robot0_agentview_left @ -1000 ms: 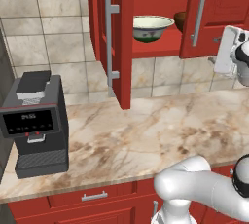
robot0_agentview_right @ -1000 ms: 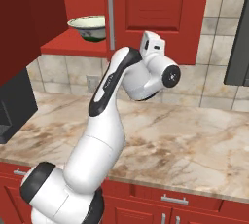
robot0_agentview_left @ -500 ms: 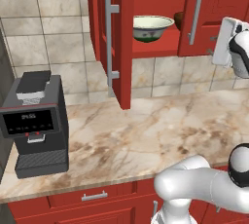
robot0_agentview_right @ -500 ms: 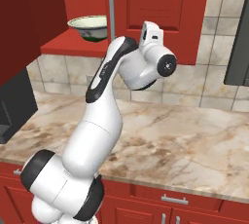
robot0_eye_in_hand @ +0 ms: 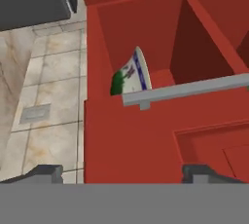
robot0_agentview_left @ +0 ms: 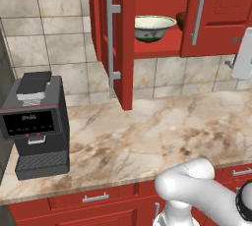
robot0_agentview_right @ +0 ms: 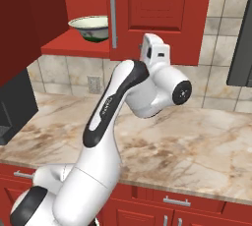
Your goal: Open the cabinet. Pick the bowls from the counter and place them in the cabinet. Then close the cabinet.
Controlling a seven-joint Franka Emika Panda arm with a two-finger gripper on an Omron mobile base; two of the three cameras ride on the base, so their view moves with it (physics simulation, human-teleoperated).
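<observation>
The cabinet's left door [robot0_agentview_left: 127, 38] stands wide open; its right door [robot0_agentview_right: 155, 11] is shut or nearly shut. On the red shelf sits the cream-green bowl [robot0_agentview_left: 154, 27] [robot0_agentview_right: 90, 27] [robot0_eye_in_hand: 129, 74]. Behind it the dark wooden bowl [robot0_agentview_left: 180, 20] peeks past the right door's edge. My gripper [robot0_eye_in_hand: 124, 173] is open, fingertips wide apart, facing the right door's front just below its grey bar handle [robot0_eye_in_hand: 187, 90] [robot0_agentview_right: 113, 14]. My white hand [robot0_agentview_right: 157, 53] hovers close to that door's lower part, above the counter [robot0_agentview_left: 147, 136].
A black coffee machine [robot0_agentview_left: 35, 122] stands at the counter's left end. The open left door juts out over the counter, its long handle [robot0_agentview_left: 113, 48] facing left. A dark appliance [robot0_agentview_right: 241, 43] hangs at the right. Red base cabinets [robot0_agentview_left: 93, 198] run below.
The hand has turned and shifted slightly right in front of the right door. The right door has swung slightly further shut. Bowls, left door and cameras stay where they were.
</observation>
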